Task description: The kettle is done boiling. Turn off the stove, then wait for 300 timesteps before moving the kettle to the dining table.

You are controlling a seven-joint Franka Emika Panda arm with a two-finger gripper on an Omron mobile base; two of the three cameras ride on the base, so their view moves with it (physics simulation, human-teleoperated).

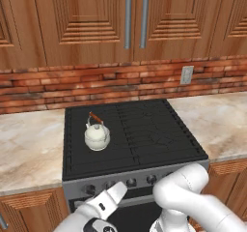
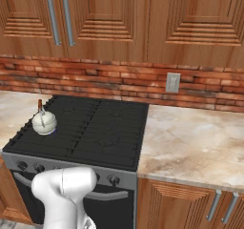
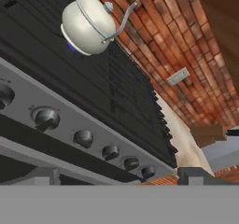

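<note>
Hand view looks up, rolled, along the stove (image 3: 116, 101) front from low down: the gripper (image 3: 119, 178) shows as two grey tips standing wide apart with nothing between them, cut off by the bottom of the picture, just short of the row of round knobs (image 3: 84, 137). Knob markings are too blurred to read. The kettle (image 1: 97, 135) sits on the stove's left-hand grate, toward the front, with bare grate all round it and marbled counter (image 1: 29, 144) on either side.
</note>
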